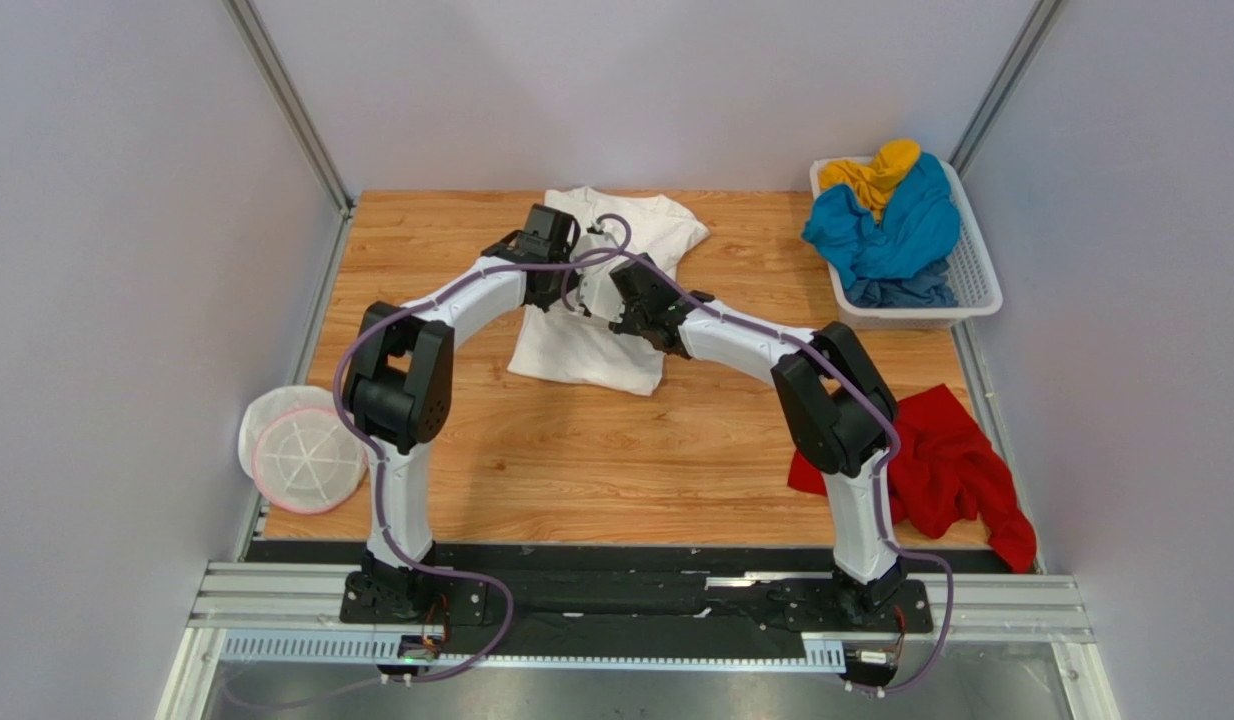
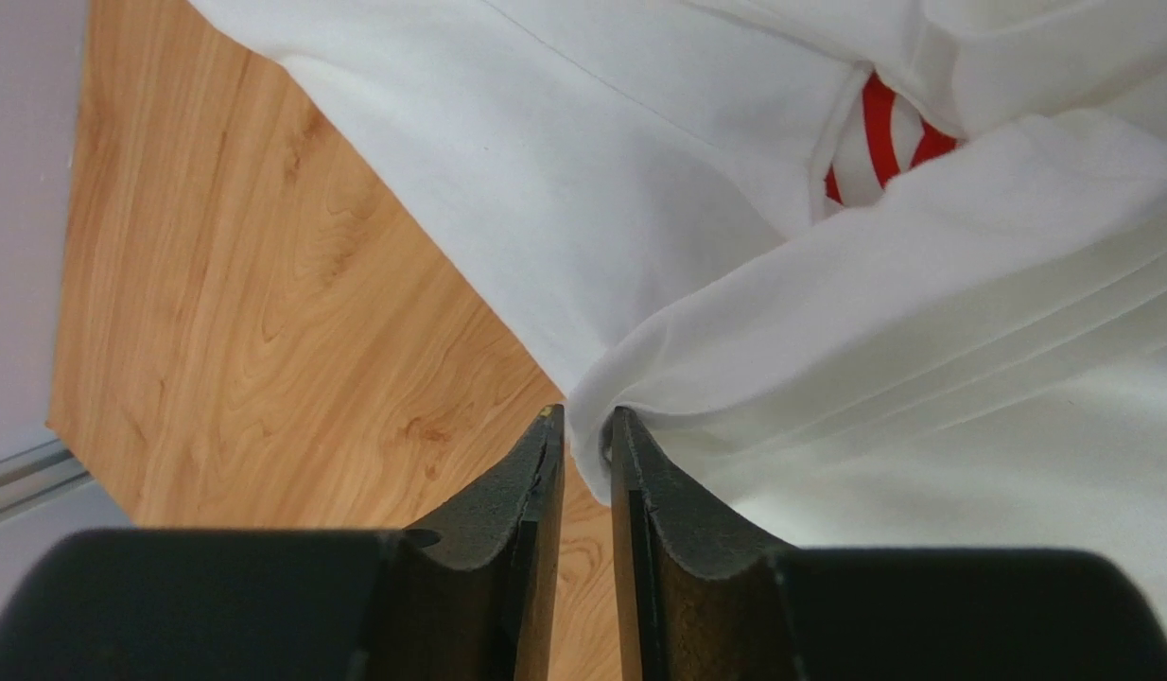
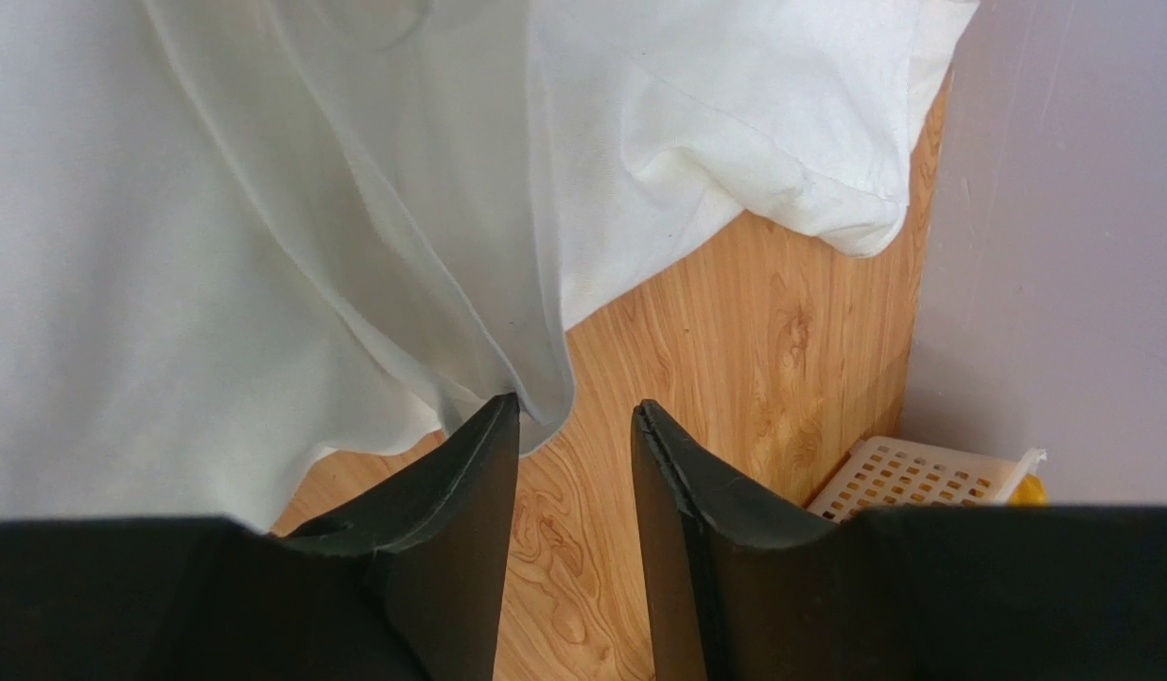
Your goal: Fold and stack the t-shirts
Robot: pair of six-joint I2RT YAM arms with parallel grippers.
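Jaws visibly apart only from the wrists: left narrowly around white t-shirt (image 2: 618,185) fold, right wider.

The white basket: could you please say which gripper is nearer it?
Right. The right gripper sits left of the basket, over the white t-shirt; the left gripper farther left.

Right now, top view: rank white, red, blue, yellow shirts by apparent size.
1. white shirt and red shirt: look alike, both partly hidden, so unranked
2. blue shirt
3. yellow shirt
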